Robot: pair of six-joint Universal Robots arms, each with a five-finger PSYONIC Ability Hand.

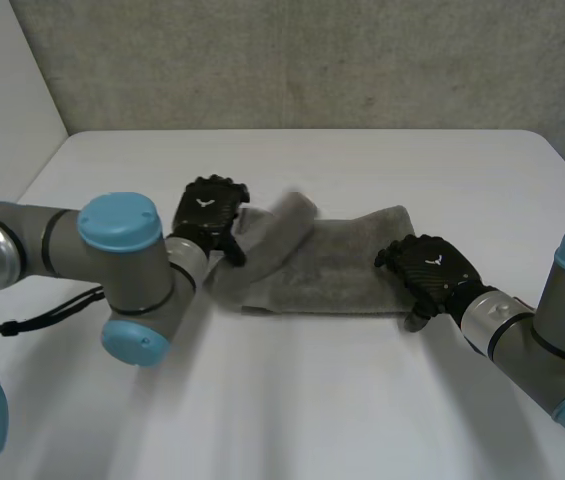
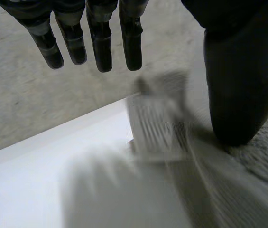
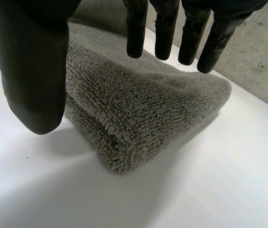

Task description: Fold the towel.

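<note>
A grey terry towel (image 1: pixel 332 265) lies folded in a long strip across the middle of the white table (image 1: pixel 302 400). My left hand (image 1: pixel 207 212) hovers at the strip's left end, where a loose flap (image 1: pixel 292 212) is blurred in motion. In the left wrist view the fingers (image 2: pixel 103 47) are straight and apart from the thumb, with the blurred towel (image 2: pixel 162 128) below them and nothing held. My right hand (image 1: pixel 432 265) sits over the towel's right end. Its fingers (image 3: pixel 164 28) and thumb are spread above the folded corner (image 3: pixel 143 114), not gripping it.
A grey wall (image 1: pixel 312 60) runs behind the table's far edge. My left arm's elbow (image 1: pixel 127 270) stands over the table at the front left, and the right arm (image 1: pixel 552 330) comes in from the front right. Bare table lies in front of the towel.
</note>
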